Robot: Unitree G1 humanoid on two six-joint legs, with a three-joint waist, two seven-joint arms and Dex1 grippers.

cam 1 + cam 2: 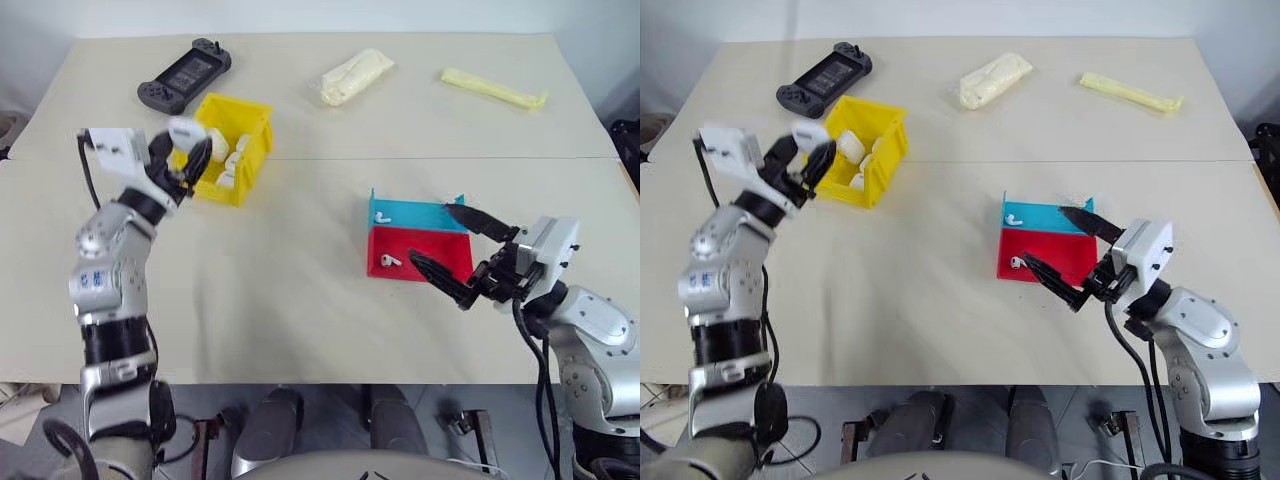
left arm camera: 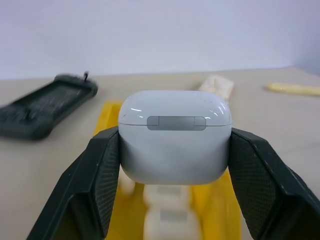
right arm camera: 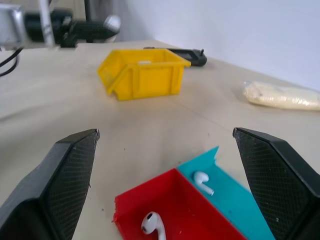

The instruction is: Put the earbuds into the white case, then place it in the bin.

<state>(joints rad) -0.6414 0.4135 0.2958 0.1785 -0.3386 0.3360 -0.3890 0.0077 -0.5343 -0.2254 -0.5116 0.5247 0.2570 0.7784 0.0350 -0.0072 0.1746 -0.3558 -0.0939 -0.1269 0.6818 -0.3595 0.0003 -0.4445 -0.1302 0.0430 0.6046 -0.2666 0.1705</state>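
My left gripper (image 1: 190,150) is shut on the white case (image 2: 175,140), whose lid is closed. It holds the case in the air at the left side of the yellow bin (image 1: 262,148). Two earbuds lie in the red-and-blue tray (image 1: 445,255): one earbud (image 1: 380,216) on the blue half, the other earbud (image 1: 388,261) on the red half. My right gripper (image 1: 430,233) stands wide open just right of the tray, pointing across it, with nothing between its fingers.
Several more white cases (image 1: 228,160) lie inside the bin. Behind it rests a black game controller (image 1: 185,75). A cream wrapped packet (image 1: 355,76) and a long yellow strip (image 1: 493,88) lie at the table's far side.
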